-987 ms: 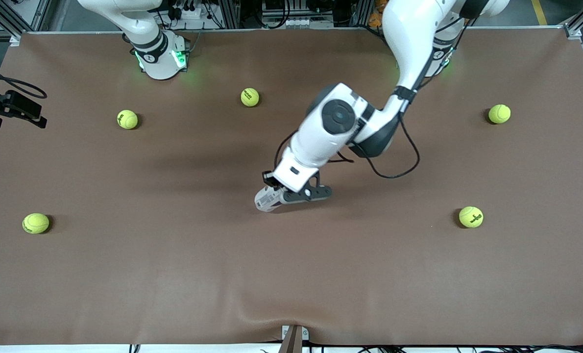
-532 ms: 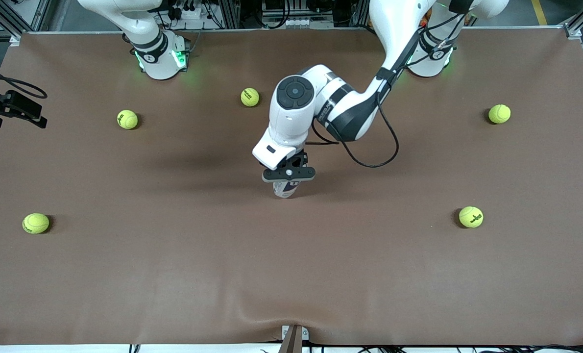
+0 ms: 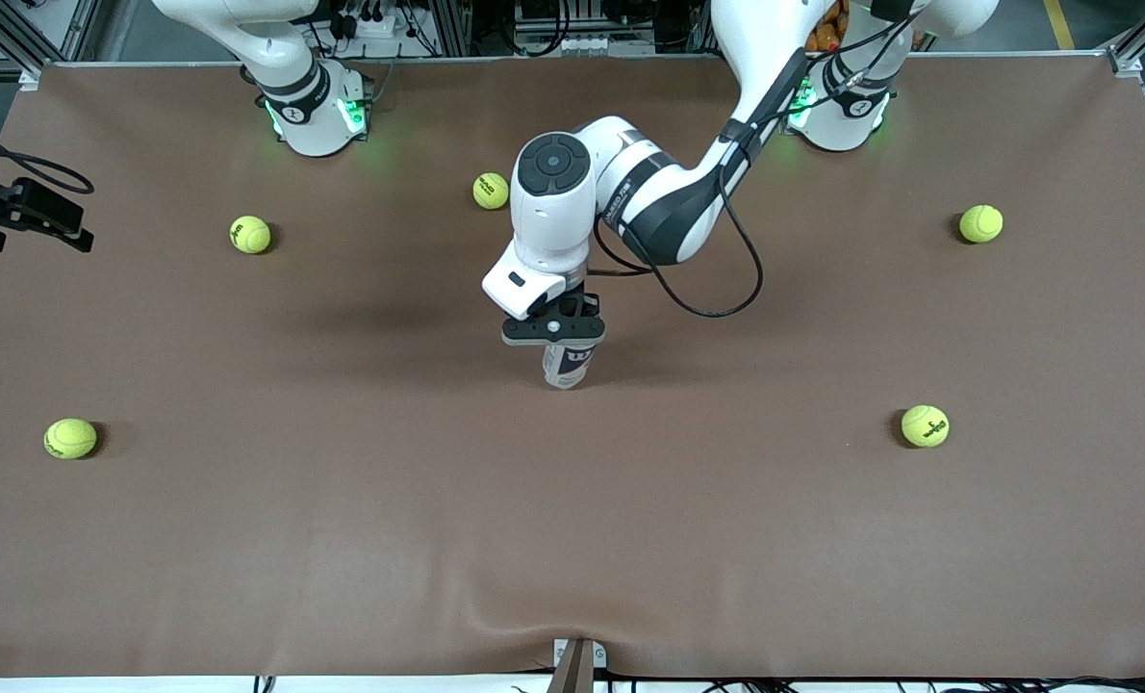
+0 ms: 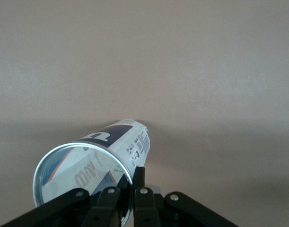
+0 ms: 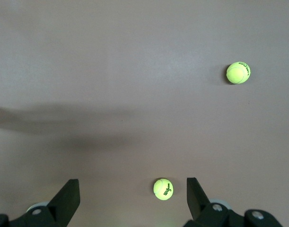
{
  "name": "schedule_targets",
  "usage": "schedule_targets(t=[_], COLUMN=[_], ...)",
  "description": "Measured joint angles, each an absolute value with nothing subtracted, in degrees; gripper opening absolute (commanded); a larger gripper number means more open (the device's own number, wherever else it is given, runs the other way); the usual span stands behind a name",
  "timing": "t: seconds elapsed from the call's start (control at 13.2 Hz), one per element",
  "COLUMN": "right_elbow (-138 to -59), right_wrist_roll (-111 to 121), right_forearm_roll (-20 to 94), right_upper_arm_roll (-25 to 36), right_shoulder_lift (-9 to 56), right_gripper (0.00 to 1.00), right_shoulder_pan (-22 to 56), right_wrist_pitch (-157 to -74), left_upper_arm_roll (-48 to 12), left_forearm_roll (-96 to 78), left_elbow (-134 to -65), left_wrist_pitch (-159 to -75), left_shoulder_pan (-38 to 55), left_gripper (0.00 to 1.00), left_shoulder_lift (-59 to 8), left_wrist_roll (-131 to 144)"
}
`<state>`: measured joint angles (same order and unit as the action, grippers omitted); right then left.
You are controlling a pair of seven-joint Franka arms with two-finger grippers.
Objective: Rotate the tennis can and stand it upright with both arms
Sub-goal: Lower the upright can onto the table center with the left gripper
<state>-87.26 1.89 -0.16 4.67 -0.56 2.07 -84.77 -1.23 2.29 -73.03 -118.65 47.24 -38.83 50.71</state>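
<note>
Two jaws: mine.
Left gripper: jaws clamp tennis can, upright on tabletop.
Right gripper: waiting, jaws spread.

Left arm: glossy white shells, dark grey-black joint bands, a round grey cap with a centre dot on its end joint. A black cable loops loose off the forearm at about 4 o'clock from that cap. Base of the left arm glows green. Left gripper: flat black crossbar, one silver screw; silver screws also on its black fingers. Right arm base: white, green-lit, black band. Right gripper: black, wedge-shaped fingers.
</note>
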Motion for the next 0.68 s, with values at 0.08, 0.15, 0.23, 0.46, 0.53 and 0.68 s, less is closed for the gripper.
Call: schedule_targets(t=[0.08, 0.15, 0.23, 0.46, 0.53, 0.68], right_elbow=[-87.3, -87.3, -87.3, -87.3, -87.3, -87.3], right_wrist_roll=[1.9, 1.9, 1.9, 1.9, 1.9, 1.9], right_forearm_roll=[-0.2, -0.2, -0.2, -0.2, -0.2, -0.2], right_upper_arm_roll=[4.7, 4.7, 4.7, 4.7, 4.7, 4.7], right_shoulder_lift=[-0.6, -0.6, -0.6, -0.6, -0.6, -0.6], right_gripper=[1.0, 1.0, 1.0, 1.0, 1.0, 1.0], right_shoulder_pan=[2.1, 2.1, 2.1, 2.1, 2.1, 2.1], right_wrist_pitch=[-84.8, -84.8, -84.8, -84.8, -84.8, -84.8], left_upper_arm_roll=[-1.2, -1.1, -1.1, -1.1, -1.1, -1.0], left_forearm_roll=[2.3, 2.5, 2.8, 3.1, 3.1, 3.1], left_elbow=[-73.0, -73.0, -73.0, -73.0, -72.8, -72.4], left_wrist_pitch=[-118.6, -118.6, -118.6, -118.6, -118.6, -118.7], left_shoulder_pan=[47.2, 47.2, 47.2, 47.2, 47.2, 47.2], left_gripper=[0.59, 1.0, 1.0, 1.0, 1.0, 1.0], left_shoulder_lift=[-38.9, -38.9, -38.9, -38.8, -38.8, -38.4], left_wrist_roll=[50.7, 50.7, 50.7, 50.7, 50.7, 50.7])
